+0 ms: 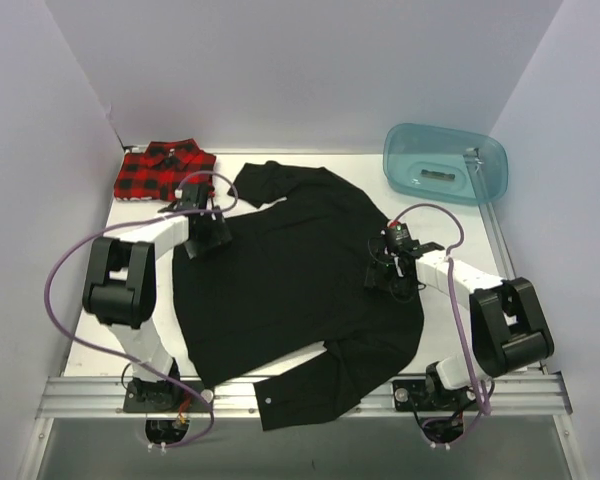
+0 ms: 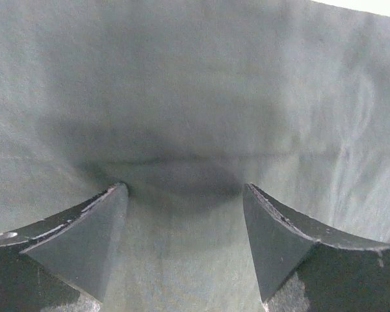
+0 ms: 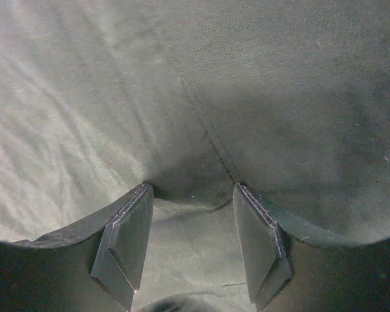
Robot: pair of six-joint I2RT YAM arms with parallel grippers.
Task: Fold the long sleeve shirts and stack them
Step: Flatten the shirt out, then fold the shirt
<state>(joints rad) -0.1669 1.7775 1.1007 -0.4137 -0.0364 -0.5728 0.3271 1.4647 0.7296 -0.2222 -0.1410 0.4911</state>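
Observation:
The black long sleeve shirt (image 1: 290, 275) lies spread out across the middle of the table, one sleeve reaching the near edge. The red-and-black plaid shirt (image 1: 163, 170) lies folded at the back left. My left gripper (image 1: 208, 243) is open, its tips pressed down on the black shirt's left side; the left wrist view shows the black cloth (image 2: 195, 97) dimpled between the fingers (image 2: 97, 240). My right gripper (image 1: 388, 272) is open, pressed on the shirt's right side, a seam (image 3: 201, 117) running to one of its fingers (image 3: 260, 240).
A translucent teal plastic tub (image 1: 445, 162) stands at the back right. White walls close in the table on the left, back and right. A metal rail (image 1: 300, 392) runs along the near edge by the arm bases.

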